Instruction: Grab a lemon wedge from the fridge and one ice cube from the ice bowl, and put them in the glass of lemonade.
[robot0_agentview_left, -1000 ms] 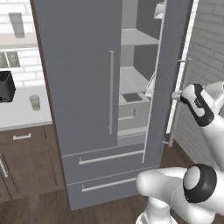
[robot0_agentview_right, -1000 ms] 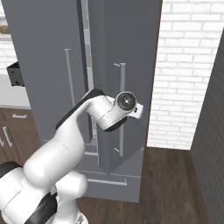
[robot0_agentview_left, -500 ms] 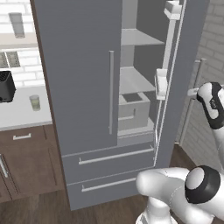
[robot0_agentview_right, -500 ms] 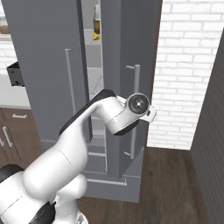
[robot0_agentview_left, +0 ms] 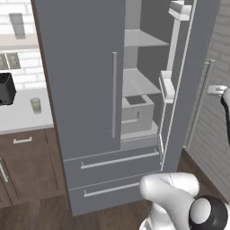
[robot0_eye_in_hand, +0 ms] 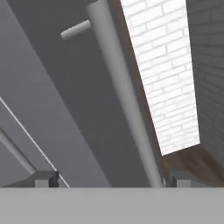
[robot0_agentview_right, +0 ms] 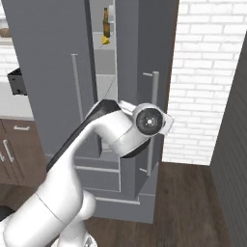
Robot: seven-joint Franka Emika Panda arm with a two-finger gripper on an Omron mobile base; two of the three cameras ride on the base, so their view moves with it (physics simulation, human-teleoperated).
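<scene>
**Fridge door open, fingers wide by the handle**

With the right fridge (robot0_agentview_left: 81, 90) door swung open, I see its shelves and a grey bin (robot0_agentview_left: 137, 112) inside from the left base view. In the hand view my fingers (robot0_eye_in_hand: 107, 179) stand wide apart, their dark tips at either side of the bottom edge, and the long silver door handle (robot0_eye_in_hand: 122, 96) runs between them without being gripped, close to the right tip. The wrist sits just beside that same handle in the right base view. Through the gap in that view I see the lemon wedge (robot0_agentview_right: 104, 41) on a high shelf, just below a brown bottle (robot0_agentview_right: 106, 22). The glass (robot0_agentview_left: 36, 105) of lemonade stands on the white desk (robot0_agentview_left: 20, 119) to the left of the fridge, near a black toaster (robot0_agentview_left: 6, 88). The left fridge door is closed, and both drawers below are shut. A white brick wall (robot0_agentview_right: 207, 72) stands to the right of the fridge.
</scene>
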